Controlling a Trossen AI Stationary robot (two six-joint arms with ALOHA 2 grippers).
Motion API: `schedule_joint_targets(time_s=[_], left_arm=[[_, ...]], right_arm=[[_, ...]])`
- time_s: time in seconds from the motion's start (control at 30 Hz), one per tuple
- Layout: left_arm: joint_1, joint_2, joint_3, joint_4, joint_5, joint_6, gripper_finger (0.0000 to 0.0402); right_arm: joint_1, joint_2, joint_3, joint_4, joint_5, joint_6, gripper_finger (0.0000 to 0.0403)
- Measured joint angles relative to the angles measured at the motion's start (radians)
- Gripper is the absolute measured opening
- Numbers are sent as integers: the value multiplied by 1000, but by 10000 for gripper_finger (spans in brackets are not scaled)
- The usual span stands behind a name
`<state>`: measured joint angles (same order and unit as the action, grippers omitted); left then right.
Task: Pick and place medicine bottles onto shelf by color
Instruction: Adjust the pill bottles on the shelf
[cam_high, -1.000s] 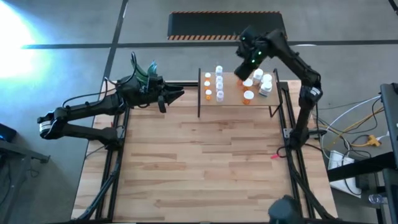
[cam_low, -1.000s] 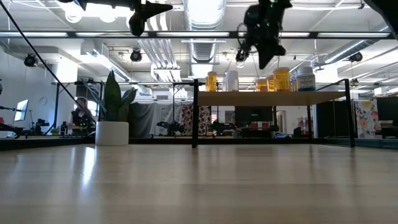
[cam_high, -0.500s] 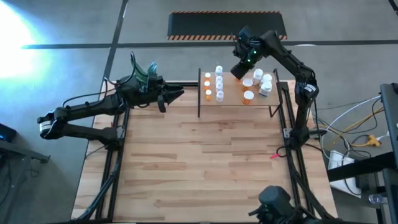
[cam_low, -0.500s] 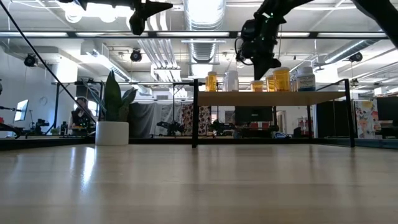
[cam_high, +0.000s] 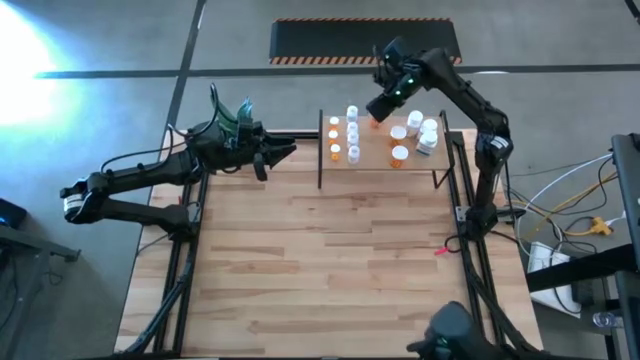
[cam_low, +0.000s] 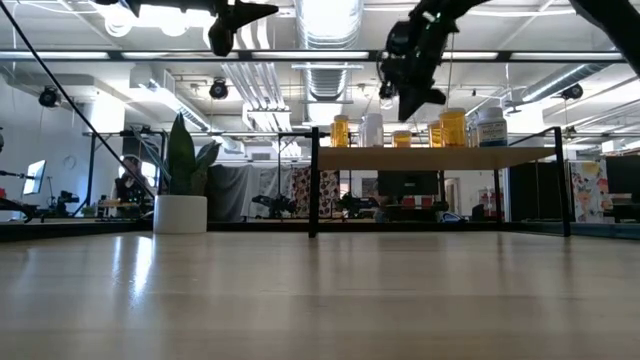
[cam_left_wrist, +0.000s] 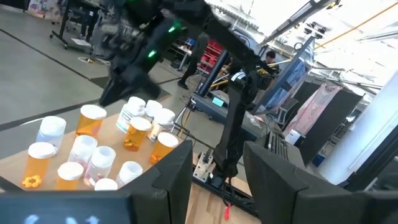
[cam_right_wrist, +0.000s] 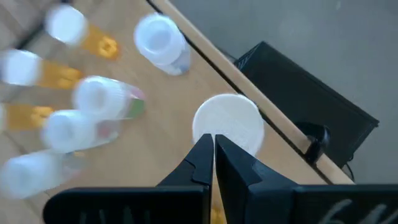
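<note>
Several medicine bottles with white caps (cam_high: 351, 131) stand in two groups on the shelf (cam_high: 375, 158); the other group (cam_high: 415, 135) is toward the right. In the low view they stand in a row (cam_low: 452, 127) on the board (cam_low: 430, 157). My right gripper (cam_high: 377, 110) hovers shut above the shelf's far part. Its fingertips (cam_right_wrist: 213, 148) are over the white cap of an orange bottle (cam_right_wrist: 227, 124), and in the low view it (cam_low: 410, 105) is clear of the bottle tops. My left gripper (cam_high: 290, 150) waits level to the left of the shelf, open (cam_left_wrist: 217, 180), nothing between its fingers.
A white plant pot (cam_low: 181, 213) with green leaves (cam_high: 228, 108) stands at the table's far left, behind my left arm. The shelf's black posts (cam_high: 320, 150) rise at its corners. The wooden tabletop (cam_high: 320, 260) stretches from the shelf to the near edge.
My right gripper has moved a little over the shelf toward the table's left and far edge, tipping further downward, and has stayed shut. The orange bottle under it has shifted the same way; the other bottles have not moved.
</note>
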<state>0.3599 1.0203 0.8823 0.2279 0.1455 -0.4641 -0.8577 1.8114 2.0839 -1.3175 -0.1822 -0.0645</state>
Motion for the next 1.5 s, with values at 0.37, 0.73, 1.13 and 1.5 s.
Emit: schedule_joint_targets(time_s=[0.37, 0.73, 1.13, 1.5], left_arm=[[0, 0, -4, 0, 0, 0, 127], [0, 0, -2, 3, 0, 2, 127], [0, 0, -1, 2, 0, 0, 127], [0, 0, 1, 4, 4, -1, 127]], right_arm=[[12, -113, -29, -236, -9, 9, 9], [25, -121, -202, -208, 17, 3, 9], [95, -91, -187, -6, -1, 85, 9], [94, -90, -110, 5, 33, 110, 9]])
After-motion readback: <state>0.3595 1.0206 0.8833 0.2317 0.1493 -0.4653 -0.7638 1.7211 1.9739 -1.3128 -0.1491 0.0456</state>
